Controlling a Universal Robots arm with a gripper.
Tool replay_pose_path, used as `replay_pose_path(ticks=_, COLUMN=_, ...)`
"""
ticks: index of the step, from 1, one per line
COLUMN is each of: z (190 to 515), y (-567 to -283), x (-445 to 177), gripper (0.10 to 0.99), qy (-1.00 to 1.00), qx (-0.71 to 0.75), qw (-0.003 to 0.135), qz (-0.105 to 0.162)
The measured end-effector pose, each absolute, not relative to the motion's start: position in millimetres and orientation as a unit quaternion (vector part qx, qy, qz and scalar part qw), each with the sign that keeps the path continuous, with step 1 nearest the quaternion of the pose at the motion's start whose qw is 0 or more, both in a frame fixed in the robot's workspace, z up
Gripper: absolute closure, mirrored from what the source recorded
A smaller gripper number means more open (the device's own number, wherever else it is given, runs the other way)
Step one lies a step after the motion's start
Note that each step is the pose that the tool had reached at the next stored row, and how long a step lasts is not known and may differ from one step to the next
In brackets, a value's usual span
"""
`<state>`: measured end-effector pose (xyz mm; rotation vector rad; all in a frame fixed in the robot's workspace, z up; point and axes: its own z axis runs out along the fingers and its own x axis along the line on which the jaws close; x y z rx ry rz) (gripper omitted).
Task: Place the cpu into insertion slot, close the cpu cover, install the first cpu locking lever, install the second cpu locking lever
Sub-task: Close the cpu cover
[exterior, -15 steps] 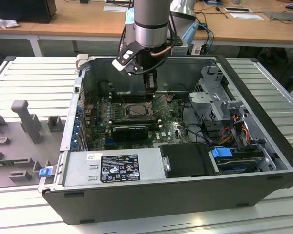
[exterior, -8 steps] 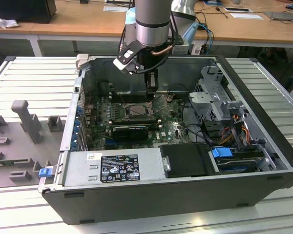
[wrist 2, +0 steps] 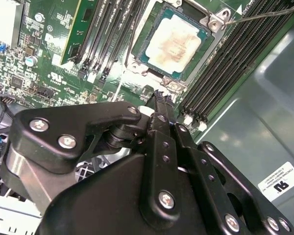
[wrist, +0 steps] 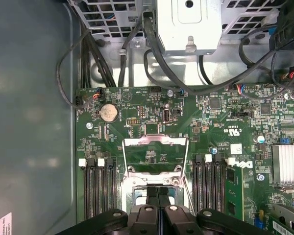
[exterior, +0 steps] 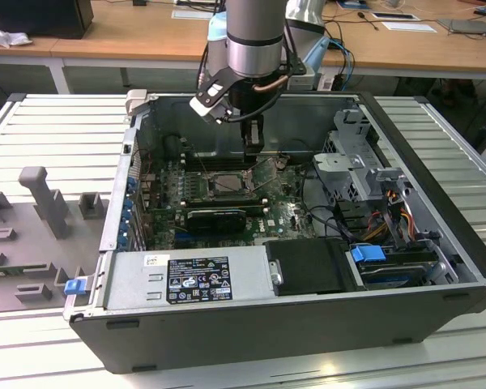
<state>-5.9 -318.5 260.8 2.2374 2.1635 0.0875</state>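
In the open grey metal computer case [exterior: 308, 324], the black tool [wrist: 158, 192] hangs pressed together and empty, just over the square dark-framed insertion slot [exterior: 211, 185]. The thin grey metal cpu cover [wrist: 155, 142] stands flipped open, and the pale silver-beige square cpu [wrist 2: 175, 43] already sits in the slot. Closing the cover and both levers look left to do.

Slatted table [exterior: 57, 121] (metal, perhaps) carries case [exterior: 267, 324].
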Motion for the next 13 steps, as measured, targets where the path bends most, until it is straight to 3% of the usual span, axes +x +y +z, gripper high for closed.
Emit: replay_pose_path(ticks=13, z=265, y=-318, x=6, gripper=0.98, qy=0.695, qx=0.719, qw=0.013, qz=0.027)
